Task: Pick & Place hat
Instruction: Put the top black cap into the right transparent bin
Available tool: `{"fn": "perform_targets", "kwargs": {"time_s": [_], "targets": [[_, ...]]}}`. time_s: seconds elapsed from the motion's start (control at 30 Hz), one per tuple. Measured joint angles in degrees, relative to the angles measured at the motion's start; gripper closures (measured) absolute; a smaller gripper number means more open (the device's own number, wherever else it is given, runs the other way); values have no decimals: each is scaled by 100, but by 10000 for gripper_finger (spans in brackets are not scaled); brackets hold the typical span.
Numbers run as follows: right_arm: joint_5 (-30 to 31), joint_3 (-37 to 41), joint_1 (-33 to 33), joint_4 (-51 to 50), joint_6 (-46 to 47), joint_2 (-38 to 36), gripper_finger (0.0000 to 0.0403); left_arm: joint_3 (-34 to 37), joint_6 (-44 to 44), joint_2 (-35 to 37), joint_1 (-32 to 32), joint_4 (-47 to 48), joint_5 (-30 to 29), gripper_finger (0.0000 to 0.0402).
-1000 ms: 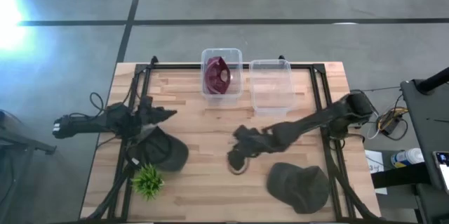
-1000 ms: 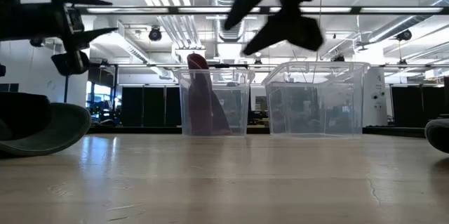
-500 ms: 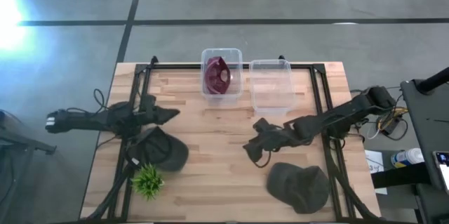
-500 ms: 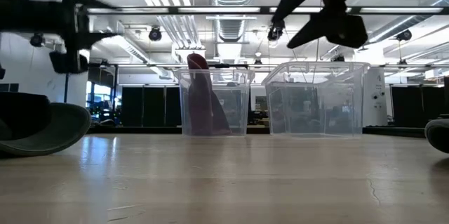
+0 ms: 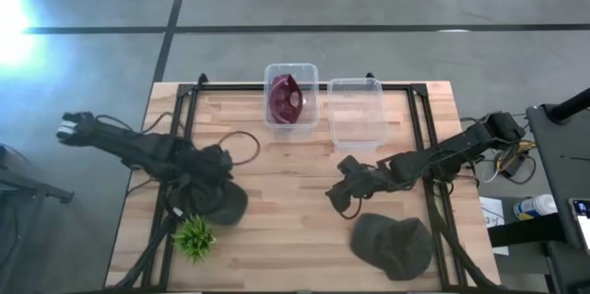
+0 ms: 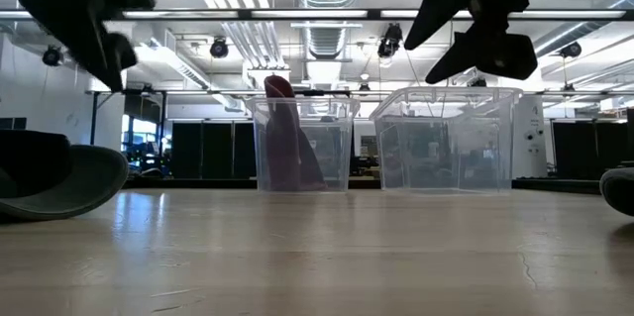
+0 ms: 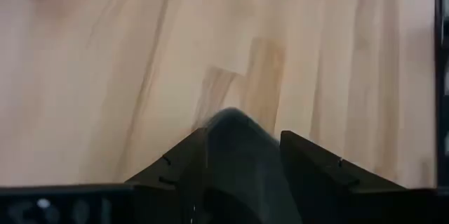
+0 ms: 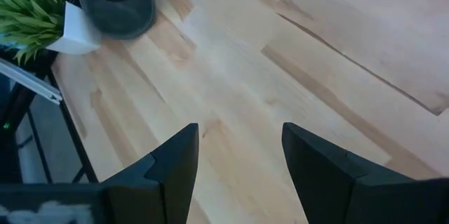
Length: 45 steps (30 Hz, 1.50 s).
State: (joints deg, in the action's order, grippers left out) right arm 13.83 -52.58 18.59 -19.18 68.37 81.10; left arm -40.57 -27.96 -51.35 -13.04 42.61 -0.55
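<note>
A dark hat (image 5: 219,200) lies on the table's left part, crown down; the low view shows its brim (image 6: 59,182) on the wood. My left gripper (image 5: 218,161) hangs open above it, pointing down. In the left wrist view the hat (image 7: 235,168) shows in the gap of that gripper (image 7: 243,134). A second dark hat (image 5: 392,243) rests near the right near corner. My right gripper (image 5: 339,194) is open over bare wood (image 8: 238,136), left of and beyond that hat. A maroon hat (image 5: 287,99) stands inside the left clear bin.
Two clear bins stand at the far edge: the left one (image 5: 291,96) holds the maroon hat, the right one (image 5: 356,114) shows nothing inside. A small potted plant (image 5: 194,237) sits at the near left, beside the left hat. Bare wood lies in the table's middle.
My left gripper has tipped from lying level, pointing toward the table's right, to pointing down over the left dark hat, and it has moved toward the near edge. My right gripper has moved toward the table's right, away from the middle. Neither hat has moved.
</note>
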Motion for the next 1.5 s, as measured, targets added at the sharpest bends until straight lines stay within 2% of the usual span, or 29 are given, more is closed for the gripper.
{"fn": "perform_targets", "kwargs": {"time_s": [0.17,0.4,0.6,0.8,1.0,1.13,1.33,1.5], "targets": [[-42,-12,2,-3,-173,0,202,-486,1230,-942,-4,464,-46,227],[-63,-13,6,-4,-303,0,202,-550,2439,-1605,69,636,-229,227],[-64,-12,4,-6,-449,0,202,-512,2749,-1963,223,604,-186,227],[-66,0,5,-8,-452,0,202,-510,2962,-2413,423,595,183,227],[-81,4,71,-9,-453,0,202,-505,2878,-2946,593,634,944,229],[-81,4,176,-9,-479,0,202,-505,2878,-3115,585,718,902,265],[-96,7,360,11,-511,-11,202,-518,2677,-2996,579,747,1120,384],[-27,-83,485,70,-540,-55,202,-817,2070,-2664,573,769,1101,392]]}}
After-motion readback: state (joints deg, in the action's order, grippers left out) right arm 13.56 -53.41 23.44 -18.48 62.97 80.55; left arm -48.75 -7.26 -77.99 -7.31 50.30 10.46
